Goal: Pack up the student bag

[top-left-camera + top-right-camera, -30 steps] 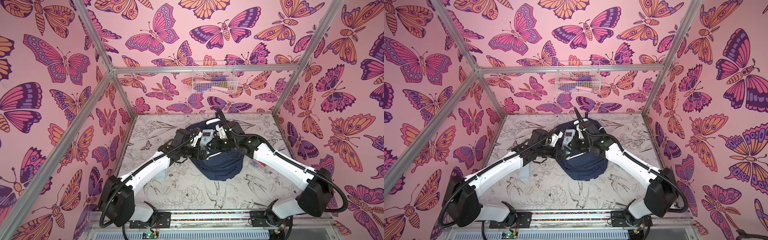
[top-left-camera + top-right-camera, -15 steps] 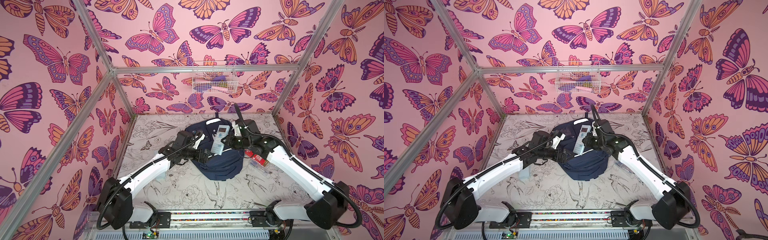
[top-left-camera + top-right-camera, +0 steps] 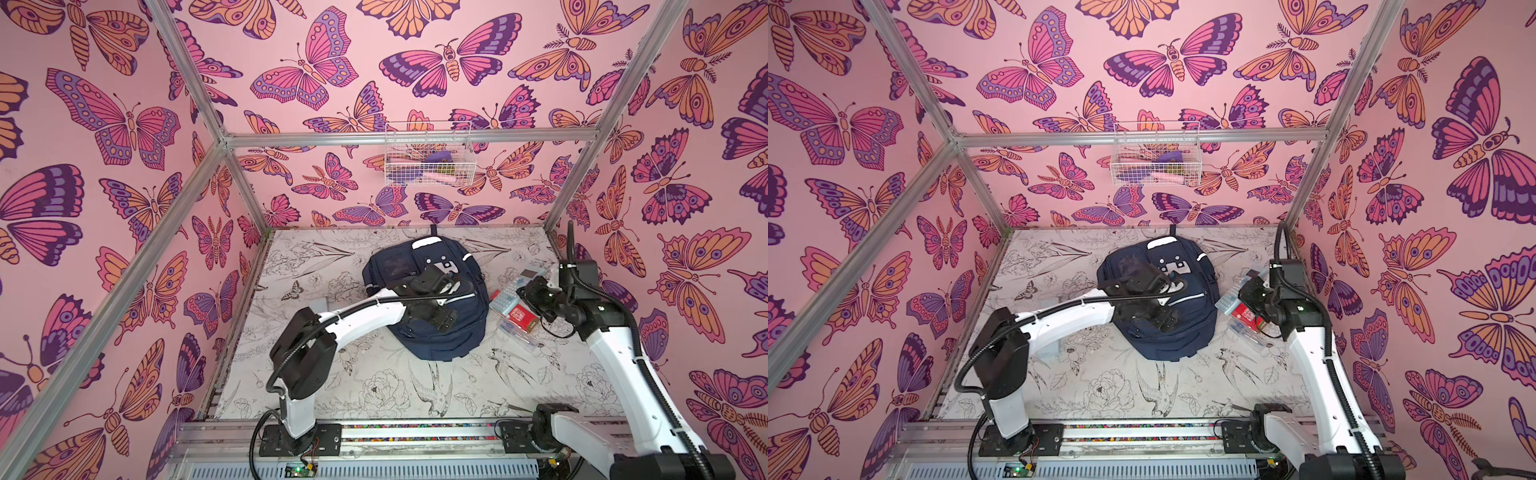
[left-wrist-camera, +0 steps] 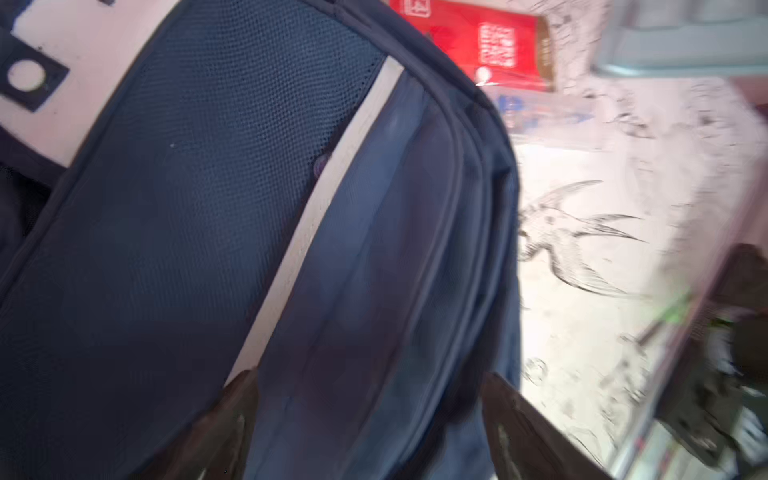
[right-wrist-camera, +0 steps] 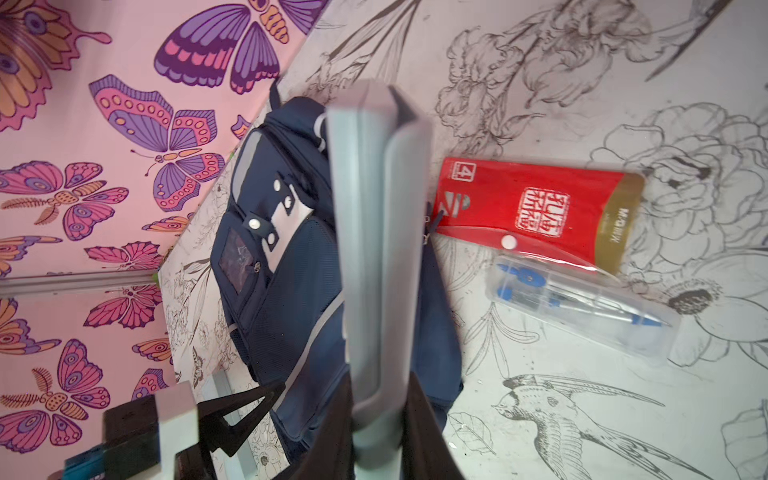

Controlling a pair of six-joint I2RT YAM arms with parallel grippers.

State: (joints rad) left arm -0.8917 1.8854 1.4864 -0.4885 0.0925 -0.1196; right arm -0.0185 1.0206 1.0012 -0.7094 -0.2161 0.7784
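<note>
Pink butterfly-papered walls (image 3: 374,83) enclose a flower-sketched tabletop (image 3: 374,386). We see one large navy blue fabric backpack (image 3: 432,345) lying flat mid-table. Our left gripper (image 4: 370,399) hangs over it, jaws apart. Our right gripper (image 5: 376,415) pinches one grey slab calculator (image 5: 374,228), near one red pouch (image 5: 532,208) and one clear plastic case (image 5: 582,307).

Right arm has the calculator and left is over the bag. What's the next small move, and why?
Probably close the left gripper on the bag fabric between its open jaws and lift, to open a pocket. The right gripper holds the calculator beside the bag, and no opening shows yet.
</note>
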